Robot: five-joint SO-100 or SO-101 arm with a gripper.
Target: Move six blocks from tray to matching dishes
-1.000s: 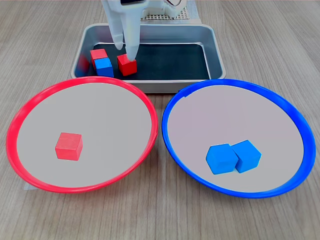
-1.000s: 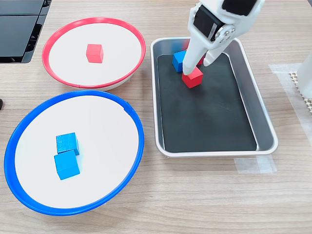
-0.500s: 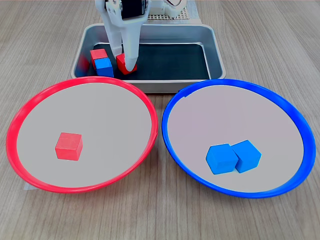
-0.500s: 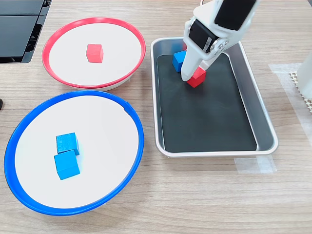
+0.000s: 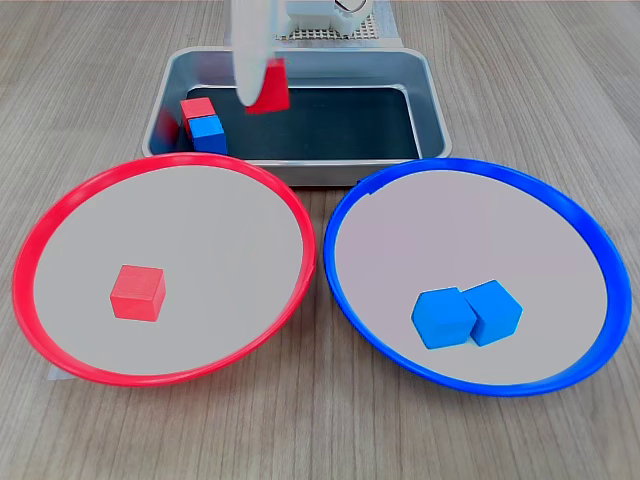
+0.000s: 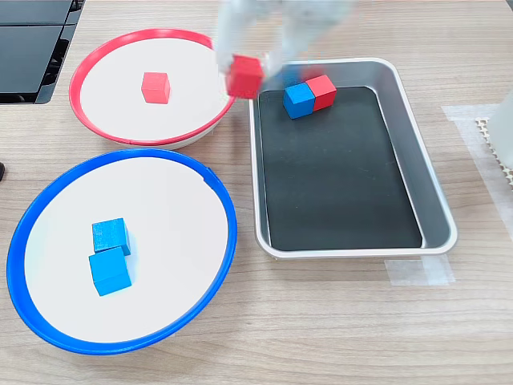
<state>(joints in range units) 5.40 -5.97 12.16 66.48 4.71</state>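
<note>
My gripper (image 5: 258, 85), motion-blurred, is shut on a red block (image 5: 271, 92) lifted above the grey tray (image 5: 430, 110). In the second exterior view the held red block (image 6: 244, 77) hangs in the gripper (image 6: 250, 66) over the gap between the tray's rim (image 6: 433, 208) and the red-rimmed dish (image 6: 96, 128). A red block (image 5: 197, 107) and a blue block (image 5: 208, 132) touch in the tray's corner. The red-rimmed dish (image 5: 60, 210) holds one red block (image 5: 137, 292). The blue-rimmed dish (image 5: 570, 215) holds two touching blue blocks (image 5: 443, 318) (image 5: 494, 311).
The arm's white base (image 5: 335, 15) stands behind the tray. In the second exterior view, black flat objects (image 6: 32, 40) lie at the top left and a white mesh piece (image 6: 498, 136) at the right edge. Clear tape (image 6: 418, 273) sticks beside the tray on the wooden table.
The gripper closed on the red block in the tray, lifted it and carried it towards the red-rimmed dish. The other blocks have not moved.
</note>
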